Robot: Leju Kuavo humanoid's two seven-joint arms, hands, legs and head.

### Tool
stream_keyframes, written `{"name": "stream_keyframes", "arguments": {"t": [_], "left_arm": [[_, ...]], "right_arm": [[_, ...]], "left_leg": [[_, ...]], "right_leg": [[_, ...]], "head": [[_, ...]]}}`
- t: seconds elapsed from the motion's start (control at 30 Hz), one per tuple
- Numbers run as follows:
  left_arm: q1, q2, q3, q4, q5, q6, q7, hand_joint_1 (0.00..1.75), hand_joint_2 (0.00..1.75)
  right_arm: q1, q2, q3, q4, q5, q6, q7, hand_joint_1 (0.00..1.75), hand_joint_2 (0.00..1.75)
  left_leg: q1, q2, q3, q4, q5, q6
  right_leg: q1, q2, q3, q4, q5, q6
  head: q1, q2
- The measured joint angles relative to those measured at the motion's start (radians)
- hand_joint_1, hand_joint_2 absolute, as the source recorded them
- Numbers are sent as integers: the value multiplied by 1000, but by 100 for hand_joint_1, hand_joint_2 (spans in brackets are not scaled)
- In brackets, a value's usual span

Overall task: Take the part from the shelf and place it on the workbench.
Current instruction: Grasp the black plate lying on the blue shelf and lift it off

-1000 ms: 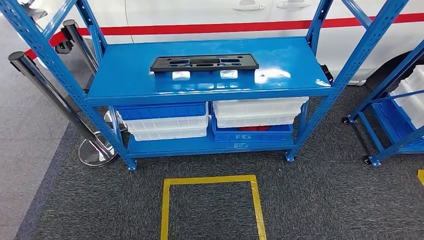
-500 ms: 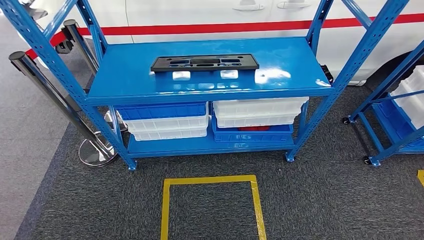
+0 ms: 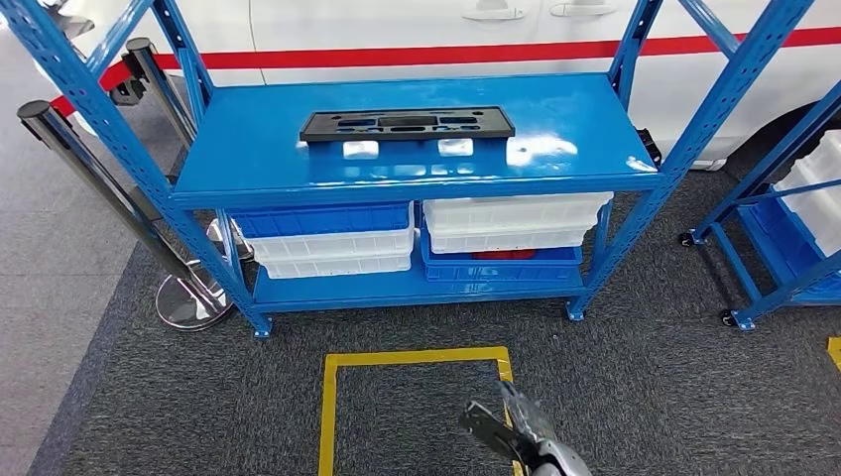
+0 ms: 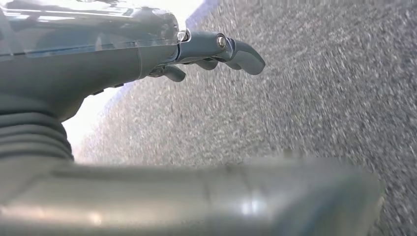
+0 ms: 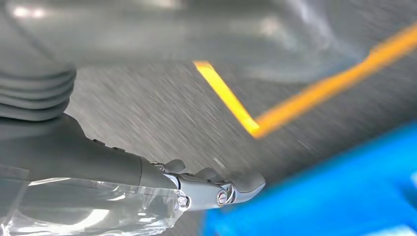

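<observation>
The part [image 3: 407, 124] is a long, flat black panel with several cutouts, lying on the top board of the blue shelf [image 3: 268, 159]. My right hand [image 3: 518, 434] shows at the bottom of the head view, over the carpet and well short of the shelf, fingers apart and holding nothing. The right wrist view has that hand [image 5: 196, 189] stretched out over the carpet and a yellow tape line, blurred by motion. In the left wrist view my left hand [image 4: 162, 49] hangs over the grey carpet, fingers loosely extended and holding nothing.
Blue and white bins [image 3: 332, 238] sit stacked under the top board. Chrome stanchions [image 3: 188, 297] stand at the left. A yellow tape square [image 3: 417, 357] marks the carpet in front of the shelf. A second blue rack [image 3: 783, 228] stands at right, a white vehicle [image 3: 397, 30] behind.
My right hand has risen into the bottom of the head view. The part and the shelf have not moved.
</observation>
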Motion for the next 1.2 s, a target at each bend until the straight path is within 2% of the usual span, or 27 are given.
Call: {"name": "stream_keyframes", "arguments": {"t": [0.1,0.17,0.23,0.3,0.37,0.43,0.6,0.73,0.9,1.2], "left_arm": [[-11,0,-58,11,29,21,20,0,0],[-16,0,-93,18,48,35,33,0,0],[-20,0,-118,24,63,46,42,0,87],[-21,0,-136,27,68,55,36,0,175],[-22,0,-153,29,63,67,13,0,175],[-24,0,-168,30,57,80,-14,0,175],[-43,0,-201,34,41,85,-19,0,175],[-55,1,-220,36,31,82,5,0,175],[-55,7,-236,38,6,81,13,0,175],[-58,15,-237,40,-2,83,15,0,175]], "right_arm": [[-49,4,27,-34,4,-4,-62,0,0],[-76,5,43,-54,5,-5,-102,0,87],[-95,7,55,-69,7,-7,-133,0,175],[-106,8,68,-84,10,-17,-154,0,175],[-118,5,92,-108,23,-37,-164,0,175],[-147,-7,133,-141,67,-72,-139,0,175],[-318,-71,338,-211,342,-228,96,0,175],[-443,-93,481,-268,438,-246,215,0,175],[-545,-97,602,-311,432,-194,322,0,175],[-625,-86,644,-289,343,-182,319,0,175]], "left_leg": [[0,0,0,1,0,0],[0,0,0,1,0,0],[0,0,0,1,0,0],[0,0,1,2,0,1],[0,0,-1,2,1,1],[-1,0,-2,2,1,2],[-3,1,-9,5,6,6],[-3,1,-11,6,8,7],[-3,0,-13,7,8,8],[-3,-1,-16,8,8,8]], "right_leg": [[0,0,0,0,0,0],[0,0,0,0,0,0],[0,0,0,0,0,0],[0,0,-1,0,1,1],[0,0,-2,0,1,2],[0,1,-4,0,3,4],[0,2,-10,0,8,8],[0,1,-12,0,10,8],[0,0,-12,1,10,9],[0,0,-13,0,11,10]], "head": [[0,0],[0,0],[0,0],[0,0],[0,0],[0,0],[0,0],[0,0],[0,0],[0,0]]}}
